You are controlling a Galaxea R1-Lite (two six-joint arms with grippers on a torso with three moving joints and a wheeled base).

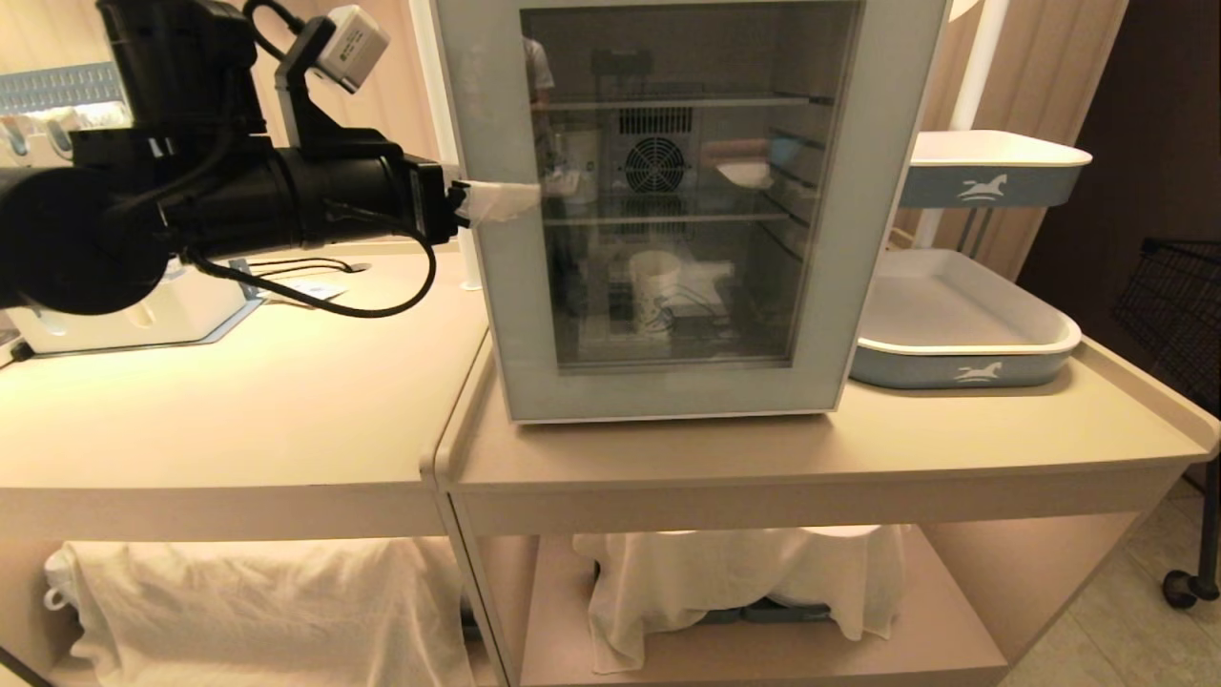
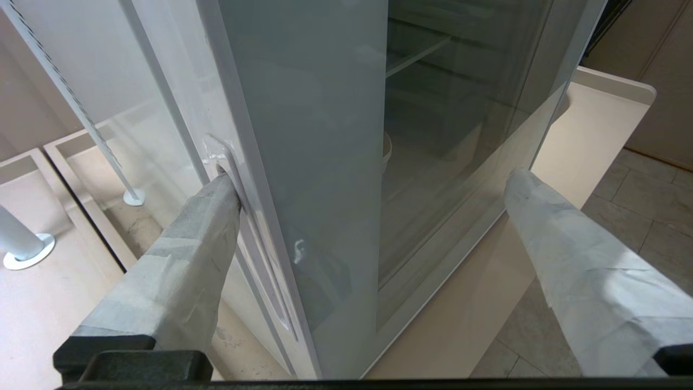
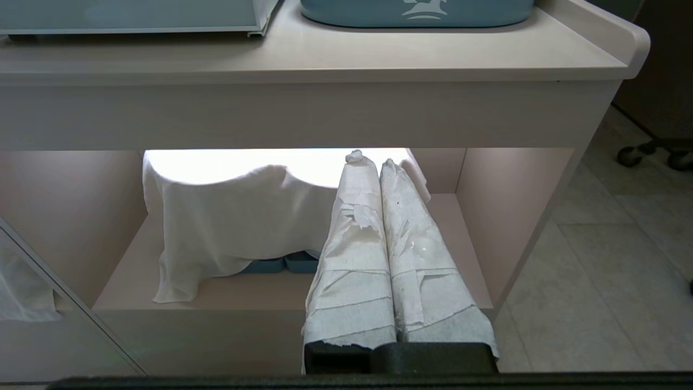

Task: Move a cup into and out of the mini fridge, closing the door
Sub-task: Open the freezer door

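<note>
We are reaching our left gripper [image 2: 373,195], its paper-wrapped fingers [image 2: 189,254] spread wide, around the handle edge of the mini fridge's grey-framed dark glass door [image 1: 668,191]. The small white blue-patterned paper cup [image 1: 654,286] is standing inside on the floor of the boxy white mini fridge [image 2: 173,97]. We are risking the finger slipping off the shallow handle recess [image 2: 219,157], or dragging the whole fridge. Our right gripper [image 3: 379,162] is hanging clenched, empty.

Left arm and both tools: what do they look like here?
The left arm is black and bulky, with looping black cables and a small pale grey box on a bracket on top. The left tool and the right tool have long tapered fingers wrapped in white paper-like tape.
</note>
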